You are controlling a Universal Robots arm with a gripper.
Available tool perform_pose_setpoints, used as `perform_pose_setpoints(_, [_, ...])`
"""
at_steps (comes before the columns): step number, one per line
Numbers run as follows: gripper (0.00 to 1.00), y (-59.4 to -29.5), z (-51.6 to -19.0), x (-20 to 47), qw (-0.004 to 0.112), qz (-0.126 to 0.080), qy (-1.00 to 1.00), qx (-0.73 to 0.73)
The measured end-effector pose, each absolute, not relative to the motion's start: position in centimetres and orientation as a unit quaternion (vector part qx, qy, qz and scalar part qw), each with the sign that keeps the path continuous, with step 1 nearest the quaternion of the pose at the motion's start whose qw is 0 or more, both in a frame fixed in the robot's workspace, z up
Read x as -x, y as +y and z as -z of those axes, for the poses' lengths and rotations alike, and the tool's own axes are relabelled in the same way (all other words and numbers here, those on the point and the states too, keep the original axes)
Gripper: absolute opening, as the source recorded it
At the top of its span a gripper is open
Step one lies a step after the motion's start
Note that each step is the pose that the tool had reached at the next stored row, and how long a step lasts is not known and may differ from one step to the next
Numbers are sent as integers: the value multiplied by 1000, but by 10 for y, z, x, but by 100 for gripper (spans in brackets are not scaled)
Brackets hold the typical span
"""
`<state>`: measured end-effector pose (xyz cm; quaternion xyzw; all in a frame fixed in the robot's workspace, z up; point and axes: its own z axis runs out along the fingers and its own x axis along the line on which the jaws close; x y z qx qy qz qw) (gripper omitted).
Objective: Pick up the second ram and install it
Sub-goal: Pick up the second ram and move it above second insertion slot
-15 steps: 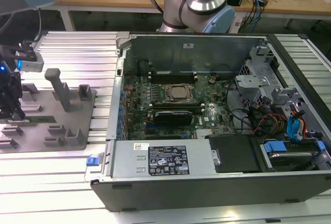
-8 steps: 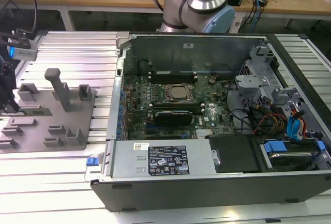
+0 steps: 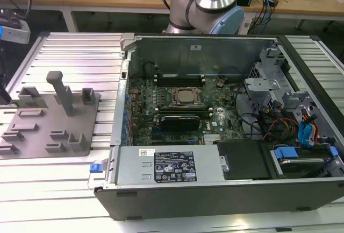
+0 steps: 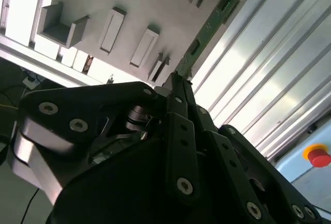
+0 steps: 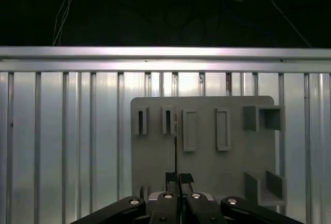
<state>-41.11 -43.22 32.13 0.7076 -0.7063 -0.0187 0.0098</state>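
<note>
My gripper (image 4: pixel 179 77) is shut on one end of the second ram (image 4: pixel 214 19), a thin green stick with small dark chips that juts out past the fingertips. In the first wrist view the ram (image 5: pixel 176 141) shows edge-on as a thin line rising from the gripper (image 5: pixel 176 176). It hangs above the grey holder tray (image 5: pixel 212 151), close to two narrow slots. The same tray (image 3: pixel 48 120) lies on the ribbed table at the exterior view's left. The open computer case holds the motherboard (image 3: pixel 177 106), with long black slots (image 3: pixel 177 77) beside the CPU socket (image 3: pixel 185 97).
The case wall (image 3: pixel 121 82) stands between the tray and the motherboard. Upright grey posts (image 3: pixel 62 90) rise from the tray. Drive cages and cables (image 3: pixel 285 114) fill the case's right side. A red button (image 4: pixel 318 157) sits past the ribbed aluminium table (image 4: pixel 269 79). The arm's base (image 3: pixel 207 7) stands behind the case.
</note>
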Motion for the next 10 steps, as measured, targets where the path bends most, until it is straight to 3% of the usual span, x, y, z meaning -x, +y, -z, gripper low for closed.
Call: perform_pose_setpoints(10, [10,-430,-352,411,10,19,-706,-708])
